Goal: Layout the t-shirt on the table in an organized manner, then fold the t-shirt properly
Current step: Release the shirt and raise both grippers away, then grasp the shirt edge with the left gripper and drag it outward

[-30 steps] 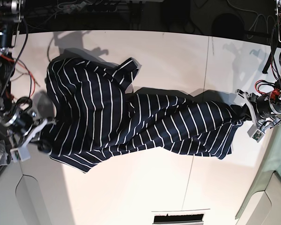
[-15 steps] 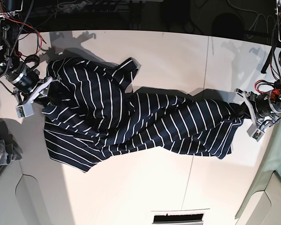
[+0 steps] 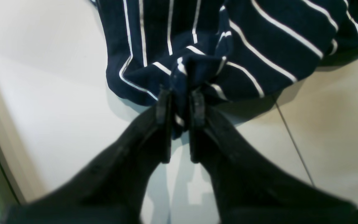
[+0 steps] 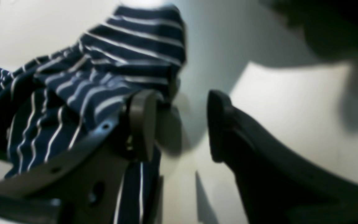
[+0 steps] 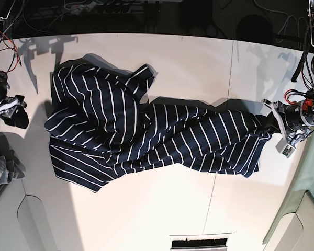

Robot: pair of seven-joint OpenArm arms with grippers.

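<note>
The navy white-striped t-shirt (image 5: 146,133) lies twisted and crumpled across the white table (image 5: 162,214). My left gripper (image 5: 276,124) is at the shirt's right end in the base view. In the left wrist view, it (image 3: 181,107) is shut on a bunched fold of the t-shirt (image 3: 204,40). My right gripper (image 5: 13,112) is off the shirt's left edge, over bare table. In the right wrist view, it (image 4: 179,124) is open with nothing between the jaws, and the t-shirt (image 4: 104,74) lies beside and behind one finger (image 4: 141,124).
A small clear plastic bag lies at the table's left edge. A thin dark seam (image 5: 226,125) crosses the table right of centre. A pale green surface (image 5: 310,180) borders the right side. A dark slotted object (image 5: 199,243) sits at the front edge.
My right gripper carried the shirt's left edge toward the back, then let go, opened and drew away to the left. The left side of the shirt is now folded back. My left gripper has not moved.
</note>
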